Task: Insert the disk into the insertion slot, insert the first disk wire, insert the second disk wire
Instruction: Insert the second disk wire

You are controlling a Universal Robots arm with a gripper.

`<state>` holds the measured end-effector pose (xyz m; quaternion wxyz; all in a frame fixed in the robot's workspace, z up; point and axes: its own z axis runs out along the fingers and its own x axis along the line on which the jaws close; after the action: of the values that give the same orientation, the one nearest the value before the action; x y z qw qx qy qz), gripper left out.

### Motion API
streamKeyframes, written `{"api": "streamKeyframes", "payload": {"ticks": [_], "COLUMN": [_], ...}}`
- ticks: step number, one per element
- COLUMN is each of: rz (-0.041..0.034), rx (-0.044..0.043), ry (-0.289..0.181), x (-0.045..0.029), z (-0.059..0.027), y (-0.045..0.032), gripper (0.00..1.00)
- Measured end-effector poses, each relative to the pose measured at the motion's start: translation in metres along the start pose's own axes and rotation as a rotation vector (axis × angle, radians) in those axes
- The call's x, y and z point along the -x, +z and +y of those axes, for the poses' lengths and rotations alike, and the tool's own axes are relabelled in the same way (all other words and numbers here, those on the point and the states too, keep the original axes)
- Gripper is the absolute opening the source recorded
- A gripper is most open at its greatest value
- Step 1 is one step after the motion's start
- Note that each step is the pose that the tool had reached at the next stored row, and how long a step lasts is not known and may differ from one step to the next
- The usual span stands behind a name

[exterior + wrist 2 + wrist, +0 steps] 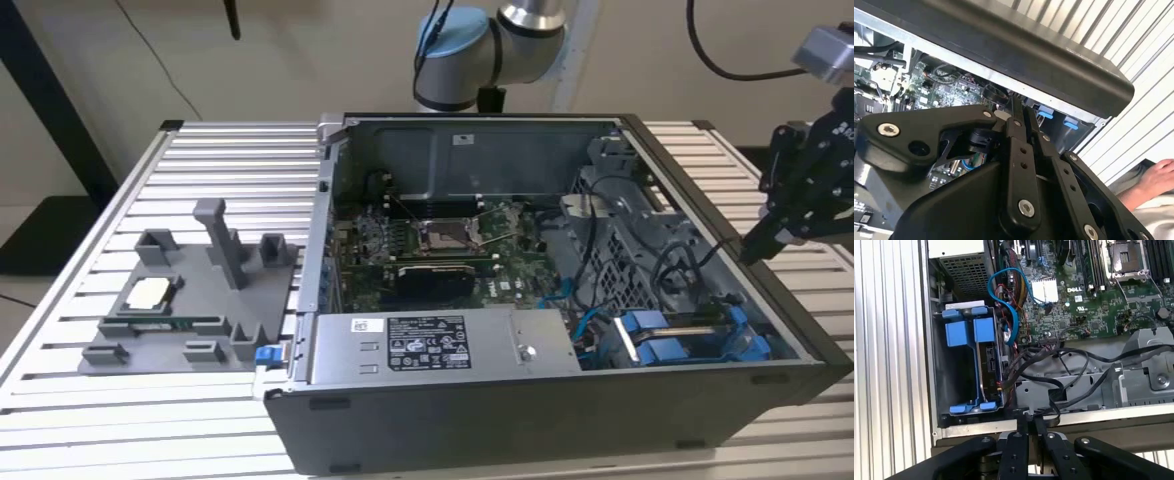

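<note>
- My black claw hangs over the wall of the open dark grey computer case, on the exterior view's right.
- Its fingers are pressed almost together; I cannot tell whether anything is pinched.
- The dark grey metal insertion slot, with bright blue plastic fittings, lies inside the case near my fingertips, beside loose black wires.
- The case stands on the ribbed metal bench.

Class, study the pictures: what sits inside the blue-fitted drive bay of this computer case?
A dark disk stands on edge in the insertion slot, held between blue plastic fittings. Beside it the slot is bare metal. The disk hides whatever lies under it.
</note>
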<state>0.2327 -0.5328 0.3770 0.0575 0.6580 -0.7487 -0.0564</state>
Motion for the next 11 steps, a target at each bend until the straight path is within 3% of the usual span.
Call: {"api": "streamKeyframes", "payload": {"ticks": [6,7,11], "rz": [0.0014,0.001,0.0002], "rx": [0.0018,0.003,0.0215], "ry": [0.003,0.006,0.031], "x": [-0.0001,-0.0003,-0.0006], "z": [0.0,-0.0001,-0.0004], "y": [-0.0001,0.0,0.0017], "gripper": [0.2,0.26,0.26]}}
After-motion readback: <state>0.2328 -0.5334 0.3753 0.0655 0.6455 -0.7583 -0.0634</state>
